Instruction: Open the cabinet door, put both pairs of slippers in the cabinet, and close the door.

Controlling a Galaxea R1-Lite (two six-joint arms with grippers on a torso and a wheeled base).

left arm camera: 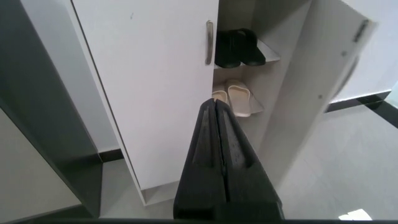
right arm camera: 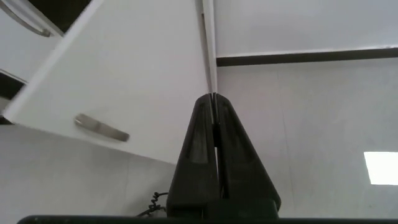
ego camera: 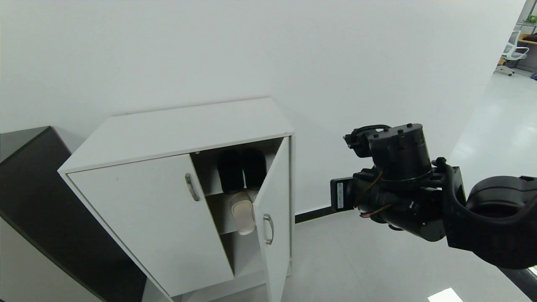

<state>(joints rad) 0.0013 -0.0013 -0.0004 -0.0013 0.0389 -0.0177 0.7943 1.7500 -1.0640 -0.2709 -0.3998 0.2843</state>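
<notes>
Now the ajar door (ego camera: 275,197) at the cabinet's (ego camera: 180,130) right edge lies left of the nearer right end effector (right arm camera: 214,99), closed and empty.

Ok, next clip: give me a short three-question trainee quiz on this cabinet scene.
1. True or false: the black slippers sit higher in the cabinet than the pale slippers.
2. With the right door ajar, which step is left? A) opening B) loading slippers C) closing
3. Fill in: the left pincer and right pincer are both ____ and empty.
Key: 1 true; 2 C; 3 shut.
</notes>
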